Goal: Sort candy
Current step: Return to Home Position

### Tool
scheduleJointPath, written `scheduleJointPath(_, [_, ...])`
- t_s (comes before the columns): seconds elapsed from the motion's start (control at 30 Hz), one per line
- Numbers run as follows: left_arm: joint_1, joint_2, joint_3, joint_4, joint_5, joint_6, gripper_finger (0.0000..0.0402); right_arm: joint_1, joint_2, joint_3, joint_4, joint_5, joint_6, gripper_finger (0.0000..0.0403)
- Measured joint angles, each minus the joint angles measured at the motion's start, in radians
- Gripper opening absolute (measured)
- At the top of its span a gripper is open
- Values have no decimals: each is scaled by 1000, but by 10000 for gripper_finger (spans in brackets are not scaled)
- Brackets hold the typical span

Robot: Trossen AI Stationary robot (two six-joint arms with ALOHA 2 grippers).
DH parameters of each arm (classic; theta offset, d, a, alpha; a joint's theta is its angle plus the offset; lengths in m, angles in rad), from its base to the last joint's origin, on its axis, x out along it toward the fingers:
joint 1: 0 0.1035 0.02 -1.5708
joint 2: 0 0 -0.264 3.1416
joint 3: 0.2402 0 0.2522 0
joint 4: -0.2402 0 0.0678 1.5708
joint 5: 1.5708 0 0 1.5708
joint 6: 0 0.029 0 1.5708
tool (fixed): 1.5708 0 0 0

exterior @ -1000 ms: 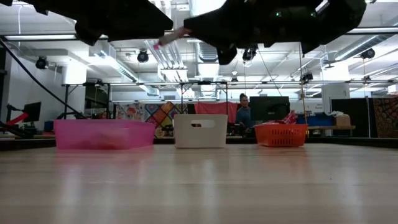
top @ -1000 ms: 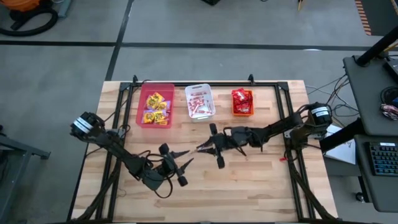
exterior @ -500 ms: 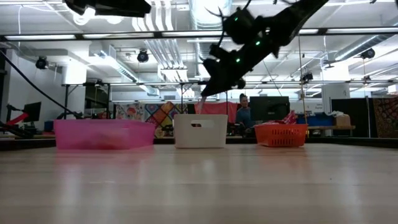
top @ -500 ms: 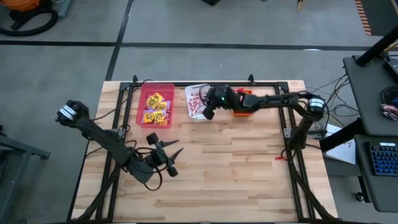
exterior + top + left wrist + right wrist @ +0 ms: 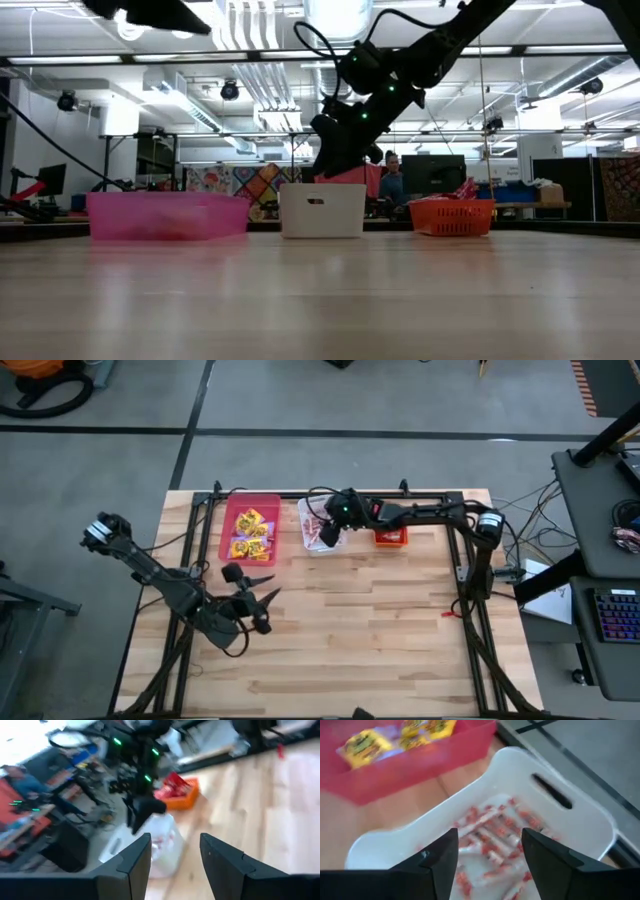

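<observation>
Three bins stand in a row along the far edge. The pink bin (image 5: 250, 528) holds yellow candy packets (image 5: 365, 745). The white bin (image 5: 322, 525) holds thin pinkish-red candy sticks (image 5: 492, 827). The orange bin (image 5: 390, 525) holds red packets (image 5: 172, 787). My right gripper (image 5: 490, 839) hovers open just above the white bin (image 5: 322, 210), fingers pointing down into it, with nothing between them. My left gripper (image 5: 266, 606) hangs open over the table's left middle, pointing toward the bins, and is empty too (image 5: 175, 842).
A dark frame rail (image 5: 330, 493) runs behind the bins along the far edge. Bare wooden tabletop (image 5: 380, 630) spreads over the middle and near part. A person (image 5: 392, 180) sits in the room beyond the table.
My right gripper has swung from the table's middle to the far edge and come down over the white bin. My left gripper has drawn back toward the table's left edge, away from the middle where the two grippers stood close together.
</observation>
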Motion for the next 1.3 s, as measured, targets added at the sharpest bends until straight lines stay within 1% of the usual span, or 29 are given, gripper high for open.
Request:
scheduleJointPath(0.1, [8,-39,-11,-116,94,-85,152,21,-16,-25,-3,-34,-17,208])
scheduleJointPath(0.2, [13,-96,-68,-96,188,-113,146,55,-43,-67,19,-69,-47,200])
scheduleJointPath(0.33, [33,-197,-203,78,319,-21,116,107,-110,-176,193,-132,-94,186])
scheduleJointPath(0.4, [66,-257,-277,212,382,62,96,128,-155,-243,290,-173,-116,180])
scheduleJointPath(0.47, [122,-324,-349,341,463,148,75,144,-204,-307,367,-199,-132,174])
scheduleJointPath(0.57, [254,-420,-428,458,672,249,38,146,-286,-387,404,-211,-171,166])
scheduleJointPath(0.63, [358,-482,-462,467,800,273,13,143,-345,-438,403,-210,-188,161])
scheduleJointPath(0.67, [410,-513,-475,464,859,275,7,141,-382,-466,404,-210,-196,159])
scheduleJointPath(0.77, [548,-596,-519,463,1073,267,8,142,-490,-551,418,-235,-209,153])
scheduleJointPath(0.83, [616,-646,-548,461,1215,244,9,141,-561,-614,432,-255,-206,150])
scheduleJointPath(0.9, [663,-690,-573,461,1306,214,4,140,-632,-677,448,-256,-205,147])
scheduleJointPath(0.97, [681,-732,-600,462,1333,185,1,139,-692,-733,469,-257,-210,144])
scheduleJointPath(1.2, [682,-855,-695,477,1330,164,0,140,-888,-876,472,-258,-213,132])
scheduleJointPath(1.3, [682,-912,-729,488,1325,164,0,139,-970,-937,471,-282,-229,127])
